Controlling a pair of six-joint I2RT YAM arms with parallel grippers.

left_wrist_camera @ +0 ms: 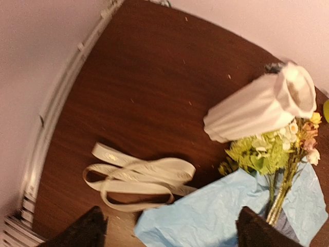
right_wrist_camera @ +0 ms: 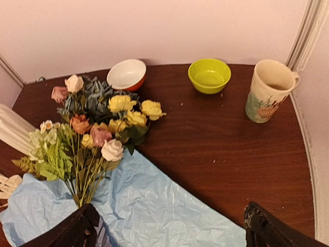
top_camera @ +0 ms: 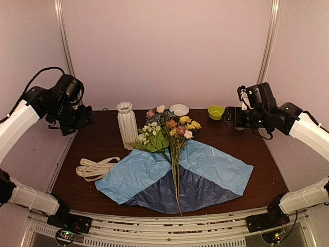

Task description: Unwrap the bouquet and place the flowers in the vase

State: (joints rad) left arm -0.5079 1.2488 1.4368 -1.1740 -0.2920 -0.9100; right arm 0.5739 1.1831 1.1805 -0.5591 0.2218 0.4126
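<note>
Two sets of jaws stand wide apart, we note: left gripper [left_wrist_camera: 172, 231] facing ribbon [left_wrist_camera: 154, 169] and vase [left_wrist_camera: 257, 105], right gripper [right_wrist_camera: 169, 229] facing flowers [right_wrist_camera: 103, 128] on paper [right_wrist_camera: 169, 206].

No legible text in my views, cream ribbon [left_wrist_camera: 154, 170] faint printed marks too blurred to read, mug [right_wrist_camera: 267, 95] pictorial pattern only

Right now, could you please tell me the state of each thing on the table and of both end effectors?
blue paper: unwrapped, spread flat.
ribbon: untied, loose on the table.
vase: upright, empty.
flowers: lying on the blue paper, not in the vase.
white bowl: upright, empty.
green bowl: upright, empty.
mug: upright.
left end effector: open, holding nothing.
right end effector: open, holding nothing.
</note>
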